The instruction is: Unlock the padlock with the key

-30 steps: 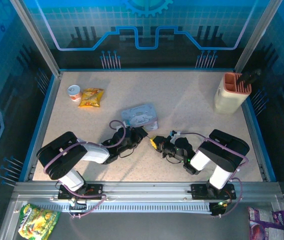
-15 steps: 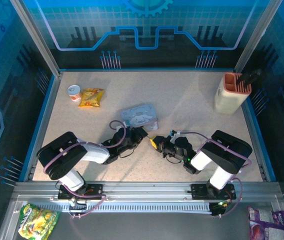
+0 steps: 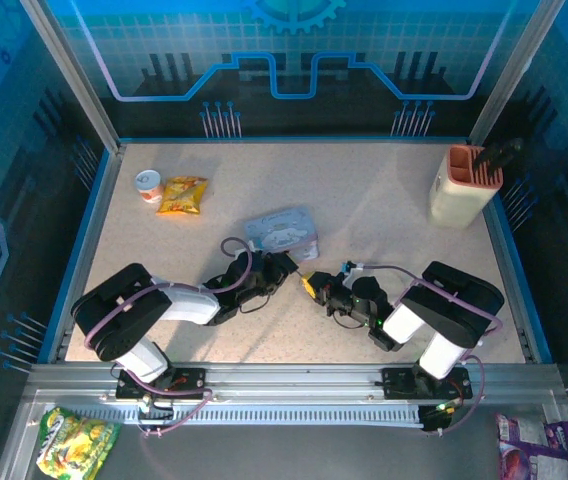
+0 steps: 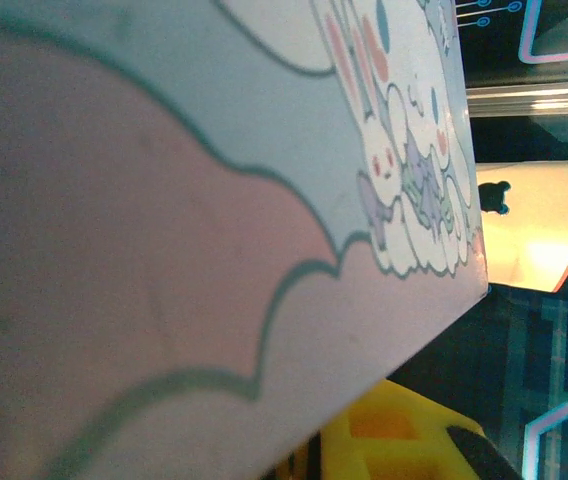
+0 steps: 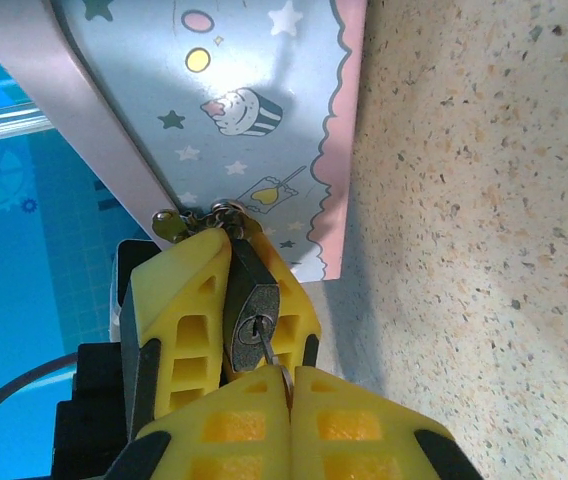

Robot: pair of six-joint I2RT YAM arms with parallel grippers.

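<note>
you're at the insertion step. your right gripper has its yellow fingers pressed together on the thin dark metal key. the key's tip sits at the keyhole of the small dark grey padlock; how deep it has gone you cannot tell from here.

the padlock hangs at the edge of the pale blue rectangular tin with cartoon print, with its silvery shackle up at the tin's clasp. your left gripper is closed narrow on the padlock body, one yellow finger on each side.

in the top view both grippers meet just in front of the tin on the speckled table.

next, i'd judge the key needs pushing straight along the keyway until it seats, then a twist of the right wrist. keep the left grip firm, so the body doesn't turn with the key.
</note>
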